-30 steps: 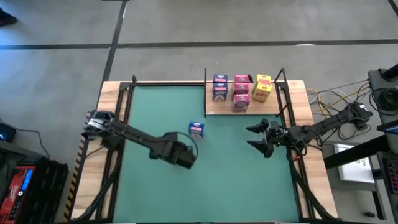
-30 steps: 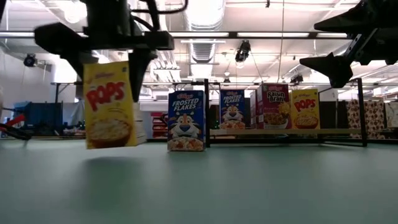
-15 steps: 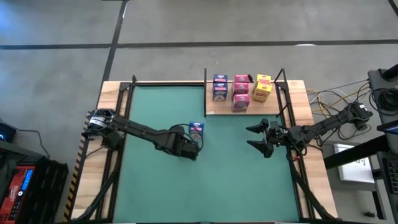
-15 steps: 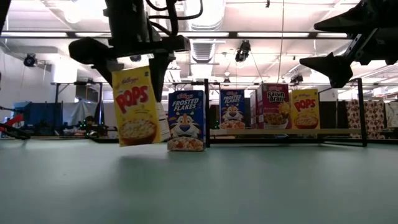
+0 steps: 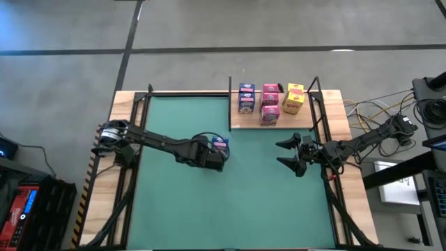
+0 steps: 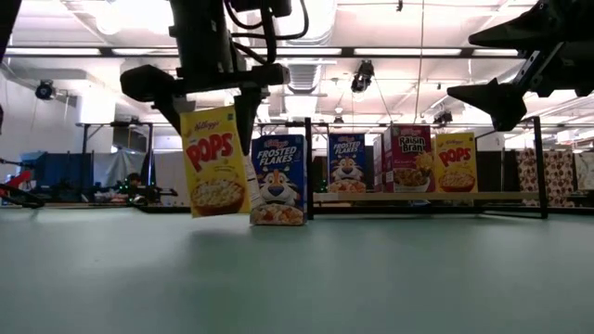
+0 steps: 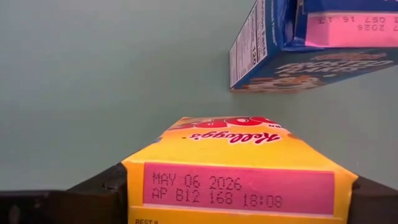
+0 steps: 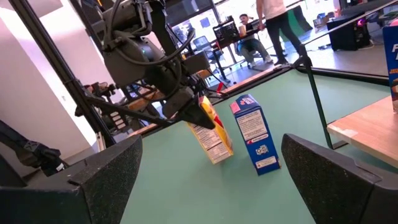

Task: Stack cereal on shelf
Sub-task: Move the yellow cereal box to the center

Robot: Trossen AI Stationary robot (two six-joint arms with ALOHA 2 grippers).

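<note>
One yellow Pops box (image 6: pixel 215 160) hangs tilted above the green table (image 6: pixel 297 278), pinched at its top by the left hand (image 6: pixel 212 100). From above, that hand hides the box. It has moved closer to the blue Frosted Flakes box (image 6: pixel 277 180) than before. Right hand (image 5: pixel 288 155) waits spread wide near the shelf (image 5: pixel 251 121).
</note>
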